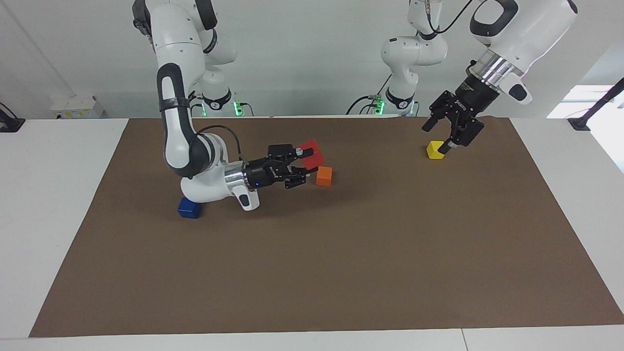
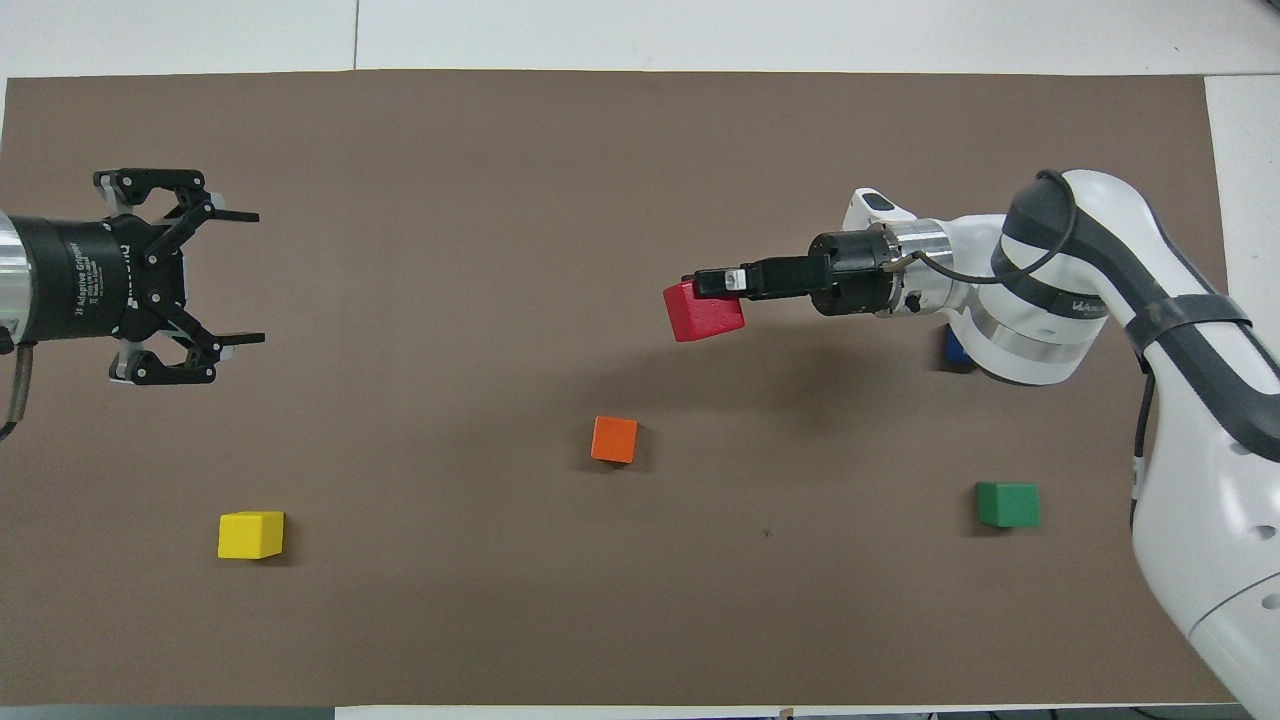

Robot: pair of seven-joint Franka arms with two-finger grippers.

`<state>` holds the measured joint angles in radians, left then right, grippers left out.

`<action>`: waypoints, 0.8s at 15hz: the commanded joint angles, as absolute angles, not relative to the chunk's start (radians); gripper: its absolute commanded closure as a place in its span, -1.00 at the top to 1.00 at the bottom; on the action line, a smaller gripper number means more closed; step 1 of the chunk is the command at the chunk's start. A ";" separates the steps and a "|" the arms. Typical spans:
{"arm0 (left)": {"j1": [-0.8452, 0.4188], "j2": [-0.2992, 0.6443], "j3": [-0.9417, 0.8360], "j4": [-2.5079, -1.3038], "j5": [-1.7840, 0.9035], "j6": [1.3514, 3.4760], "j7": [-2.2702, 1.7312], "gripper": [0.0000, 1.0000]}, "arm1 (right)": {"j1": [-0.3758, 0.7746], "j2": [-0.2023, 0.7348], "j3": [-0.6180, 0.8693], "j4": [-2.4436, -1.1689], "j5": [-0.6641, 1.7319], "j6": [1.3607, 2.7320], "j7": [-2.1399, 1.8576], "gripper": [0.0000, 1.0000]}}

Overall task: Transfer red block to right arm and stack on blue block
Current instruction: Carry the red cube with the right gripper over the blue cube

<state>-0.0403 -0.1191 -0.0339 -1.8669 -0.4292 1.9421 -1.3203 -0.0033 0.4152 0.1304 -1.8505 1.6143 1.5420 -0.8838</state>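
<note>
My right gripper (image 1: 304, 163) is shut on the red block (image 1: 312, 152), holding it tilted in the air above the mat beside the orange cube. From above, the red block (image 2: 703, 312) sticks out past the right gripper (image 2: 715, 292). The blue block (image 1: 189, 208) sits on the mat toward the right arm's end, partly covered by that arm's wrist; in the overhead view only a sliver of the blue block (image 2: 955, 347) shows. My left gripper (image 1: 440, 136) is open and holds nothing, raised high over the bare mat; the overhead view also shows the left gripper (image 2: 235, 278) with its fingers wide apart.
An orange cube (image 2: 614, 439) lies mid-mat, nearer the robots than the held block. A yellow cube (image 2: 250, 534) sits toward the left arm's end, a green cube (image 2: 1008, 504) toward the right arm's end. The brown mat (image 2: 640, 620) covers the table.
</note>
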 commanded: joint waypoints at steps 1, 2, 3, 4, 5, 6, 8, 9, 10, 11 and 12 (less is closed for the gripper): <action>-0.023 -0.101 0.010 -1.885 -0.396 1.907 -1.127 1.00 | -0.044 0.351 0.137 -1.894 1.476 1.597 -0.856 -1.00; -0.023 -0.086 0.030 -1.884 -0.378 1.902 -1.071 1.00 | -0.054 0.341 0.137 -1.894 1.415 1.623 -0.845 -1.00; -0.021 -0.074 0.040 -1.881 -0.323 1.904 -1.008 1.00 | -0.067 0.319 0.137 -1.898 1.348 1.647 -0.829 -1.00; -0.023 -0.054 0.040 -1.873 -0.258 1.907 -0.924 1.00 | -0.081 0.289 0.137 -1.902 1.265 1.667 -0.786 -1.00; -0.023 -0.034 0.041 -1.858 -0.212 1.901 -0.834 1.00 | -0.093 0.252 0.137 -1.908 1.167 1.677 -0.728 -1.00; -0.021 -0.014 0.043 -1.836 -0.193 1.893 -0.769 1.00 | -0.104 0.221 0.137 -1.908 1.084 1.681 -0.683 -1.00; -0.021 0.040 0.055 -1.774 -0.175 1.852 -0.671 1.00 | -0.133 0.177 0.137 -1.907 0.927 1.700 -0.615 -1.00; -0.021 0.064 0.063 -1.738 -0.170 1.801 -0.594 1.00 | -0.146 0.166 0.137 -1.908 0.872 1.701 -0.608 -1.00; -0.023 0.078 0.063 -1.709 -0.146 1.760 -0.475 1.00 | -0.152 0.152 0.137 -1.908 0.836 1.709 -0.591 -1.00; -0.023 0.081 0.063 -1.694 -0.085 1.735 -0.381 1.00 | -0.158 0.149 0.130 -1.908 0.772 1.729 -0.562 -1.00; -0.023 0.089 0.061 -1.672 -0.027 1.714 -0.308 1.00 | -0.167 0.146 0.130 -1.908 0.694 1.755 -0.546 -1.00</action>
<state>-0.0263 0.0511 0.0600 -1.7578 -0.1234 1.7955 -0.4598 -0.1478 0.1713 0.1258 -1.8745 0.8009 1.7029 -0.5822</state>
